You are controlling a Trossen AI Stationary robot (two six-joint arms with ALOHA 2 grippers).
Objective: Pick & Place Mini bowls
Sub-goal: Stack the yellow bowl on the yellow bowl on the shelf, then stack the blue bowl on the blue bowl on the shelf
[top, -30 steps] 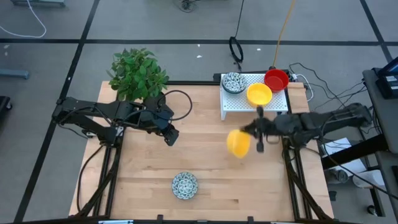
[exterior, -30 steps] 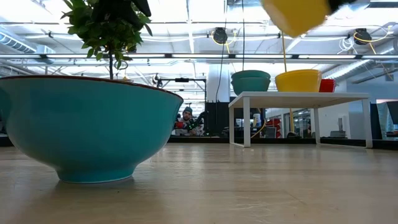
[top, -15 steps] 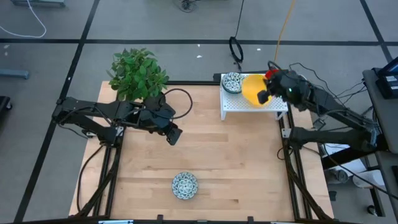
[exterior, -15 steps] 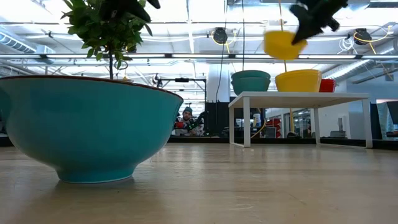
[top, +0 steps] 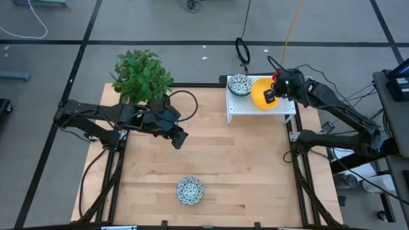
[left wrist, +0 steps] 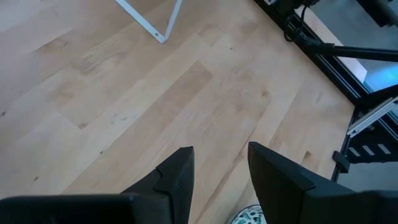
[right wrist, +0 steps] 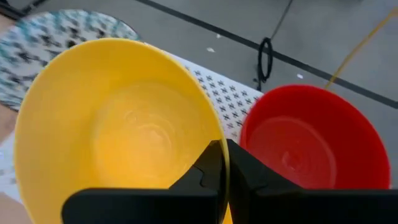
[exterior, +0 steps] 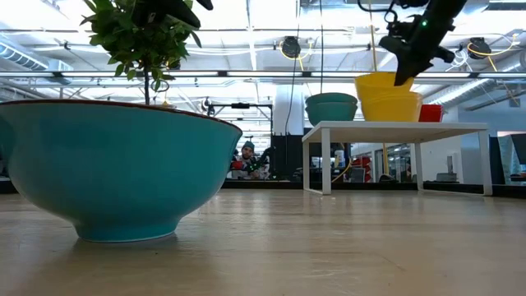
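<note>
The right pincer [top: 271, 97] pinches the rim of a glossy yellow mini bowl [top: 261, 93] over the white perforated rack [top: 281, 108], nested onto another yellow bowl [exterior: 394, 108] visible only in the low view. A glossy red bowl [right wrist: 311, 140] sits just beside the pincer. The left pincer [left wrist: 219, 177] hangs open over bare wooden worktop [top: 217, 153].

The right arm reaches from its base toward the far edge of the worktop, elbow bent. Its end effector [top: 271, 97] is pinched closed on the rim of a yellow bowl [right wrist: 112, 137], one finger inside the rim and one outside, as the right wrist view shows. In the low view this end effector [exterior: 403, 70] hangs down from above, tilted, with the bowl's rim at its tip.

The left arm lies stretched low and sideways from its base, wrist turned down. Its end effector [top: 178, 139] hangs with nothing between the fingers [left wrist: 177, 177], which stand parted, with bare worktop [left wrist: 155, 112] below them.
</note>
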